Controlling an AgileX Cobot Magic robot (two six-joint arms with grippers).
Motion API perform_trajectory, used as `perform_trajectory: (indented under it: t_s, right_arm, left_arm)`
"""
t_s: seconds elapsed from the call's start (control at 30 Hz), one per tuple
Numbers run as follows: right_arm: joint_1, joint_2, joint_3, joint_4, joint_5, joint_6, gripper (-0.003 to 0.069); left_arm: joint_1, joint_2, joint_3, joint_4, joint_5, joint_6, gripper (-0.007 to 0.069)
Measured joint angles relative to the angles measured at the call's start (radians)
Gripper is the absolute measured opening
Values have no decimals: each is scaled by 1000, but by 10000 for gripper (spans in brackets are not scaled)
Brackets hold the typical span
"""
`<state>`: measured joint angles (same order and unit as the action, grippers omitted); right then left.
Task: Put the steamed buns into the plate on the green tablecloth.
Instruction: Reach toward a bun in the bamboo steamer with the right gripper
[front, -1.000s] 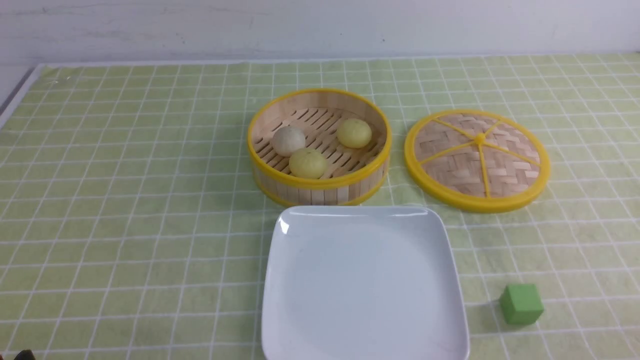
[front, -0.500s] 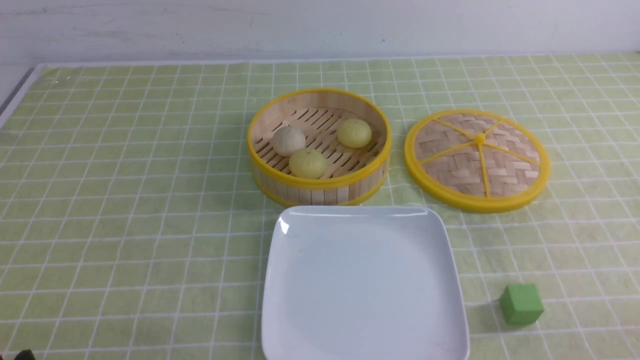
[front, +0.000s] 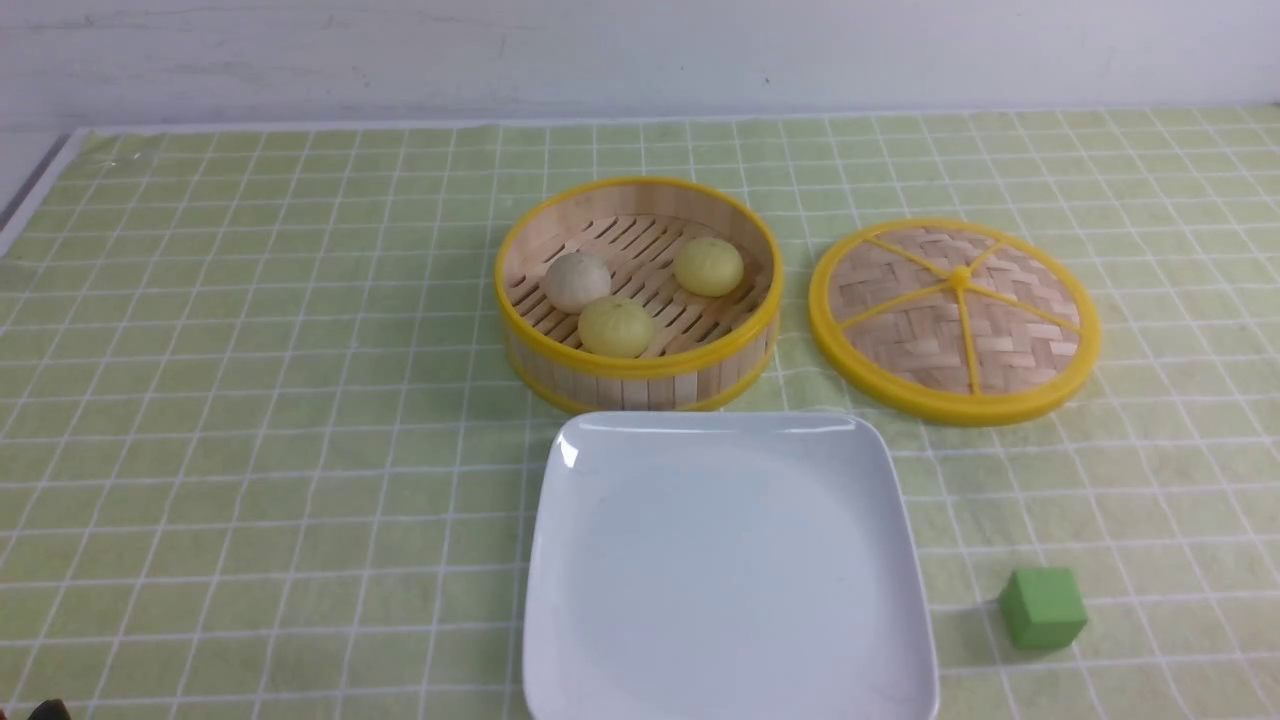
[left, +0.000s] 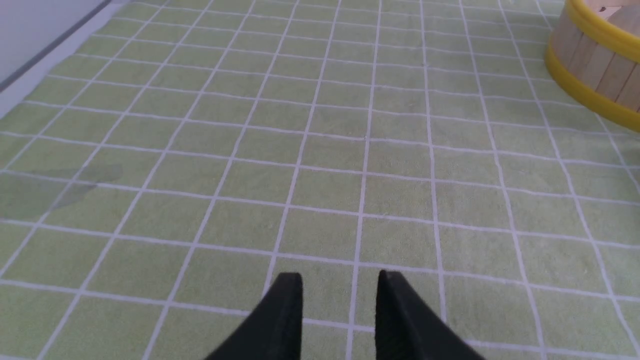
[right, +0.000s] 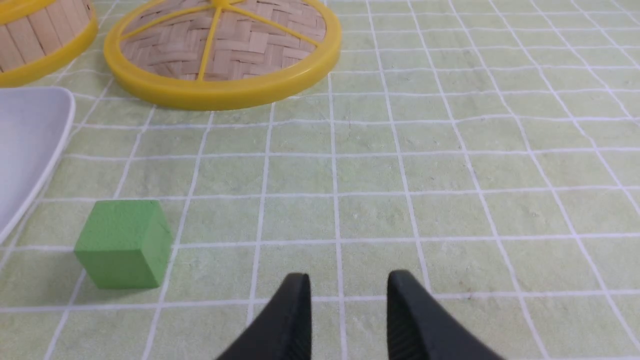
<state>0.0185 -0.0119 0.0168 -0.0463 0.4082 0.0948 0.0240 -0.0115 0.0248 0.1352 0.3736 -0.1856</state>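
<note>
Three steamed buns lie in the round yellow-rimmed bamboo steamer (front: 640, 365): a greyish-beige one (front: 577, 281) and two pale yellow ones (front: 616, 326) (front: 708, 266). The white square plate (front: 560, 520) sits empty on the green tablecloth (front: 250, 400), just in front of the steamer. My left gripper (left: 340, 275) hovers over bare cloth to the left of the steamer (left: 595, 65), its jaws close together and empty. My right gripper (right: 348, 275) hovers over cloth right of the plate (right: 30, 135), its jaws close together and empty. Neither gripper shows in the front view.
The flat woven bamboo lid (front: 955, 318) lies to the right of the steamer and also shows in the right wrist view (right: 225, 47). A green cube (front: 1042, 607) sits right of the plate's front corner and near my right gripper (right: 122, 243). The table's left edge (front: 30, 195) is far left.
</note>
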Motion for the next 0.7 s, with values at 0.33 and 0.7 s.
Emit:
perform_trajectory:
  t_s: [0.33,0.7]
  right_arm:
    - [0,0,0,0,-1,0,240]
    - [0,0,8,462,-86,328,240]
  left_arm:
    - [0,0,0,0,0,0,241]
    - [0,0,3,-534,-17,-415,241]
